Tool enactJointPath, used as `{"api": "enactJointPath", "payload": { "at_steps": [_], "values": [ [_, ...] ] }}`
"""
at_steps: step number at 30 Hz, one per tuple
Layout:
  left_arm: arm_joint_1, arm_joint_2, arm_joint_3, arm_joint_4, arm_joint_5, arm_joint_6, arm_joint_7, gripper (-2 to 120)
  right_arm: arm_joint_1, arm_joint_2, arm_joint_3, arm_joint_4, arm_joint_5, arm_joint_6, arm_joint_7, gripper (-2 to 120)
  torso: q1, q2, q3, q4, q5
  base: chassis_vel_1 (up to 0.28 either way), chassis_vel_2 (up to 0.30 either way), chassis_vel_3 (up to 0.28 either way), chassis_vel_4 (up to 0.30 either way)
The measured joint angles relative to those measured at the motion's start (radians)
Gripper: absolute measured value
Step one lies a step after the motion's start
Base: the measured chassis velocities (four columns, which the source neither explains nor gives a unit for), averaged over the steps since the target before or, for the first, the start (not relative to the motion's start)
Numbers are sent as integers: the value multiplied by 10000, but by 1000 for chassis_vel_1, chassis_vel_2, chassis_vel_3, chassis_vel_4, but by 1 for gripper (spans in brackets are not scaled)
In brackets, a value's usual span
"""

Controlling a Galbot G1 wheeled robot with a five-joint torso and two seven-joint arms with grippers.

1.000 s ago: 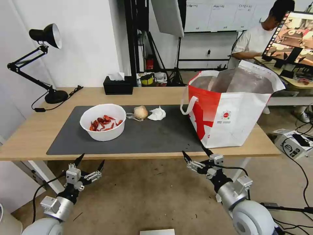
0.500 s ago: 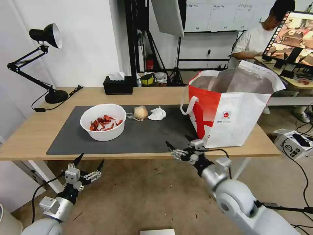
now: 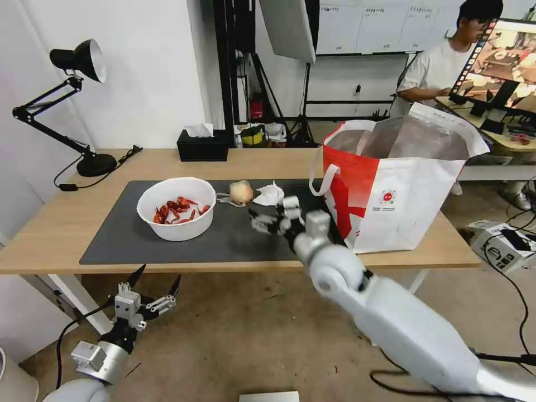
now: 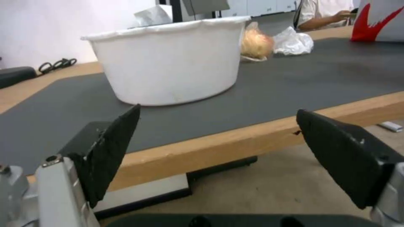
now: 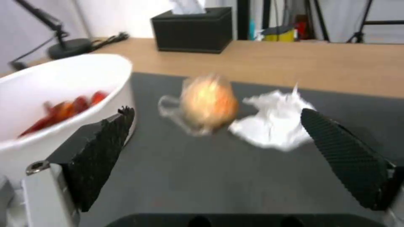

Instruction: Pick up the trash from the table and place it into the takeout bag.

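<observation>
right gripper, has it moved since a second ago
Yes. The right gripper has come up from below the table's front edge and forward over the grey mat, toward the crumpled tissue.

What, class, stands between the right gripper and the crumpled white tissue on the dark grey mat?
Nothing visible does. The right gripper hovers open over the dark grey mat, and bare mat lies between it and the crumpled white tissue. The beige ball-like lump sits beside the tissue, toward the white round bowl, not in front.
</observation>
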Motion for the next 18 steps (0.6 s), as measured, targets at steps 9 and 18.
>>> {"api": "enactJointPath", "payload": {
  "at_steps": [9,18],
  "values": [
    [-54,-81,-8,87,-14,-160,-2,100,1407,1586,-439,-2559,-101,-1190,1713,100,0,0,0,1,-1,0,0,0,0],
    [-166,-43,47,123,-42,-164,-15,100,1685,2391,-231,-4031,-507,-1341,2485,100,0,0,0,-2,1,0,0,0,0]
  ]
}}
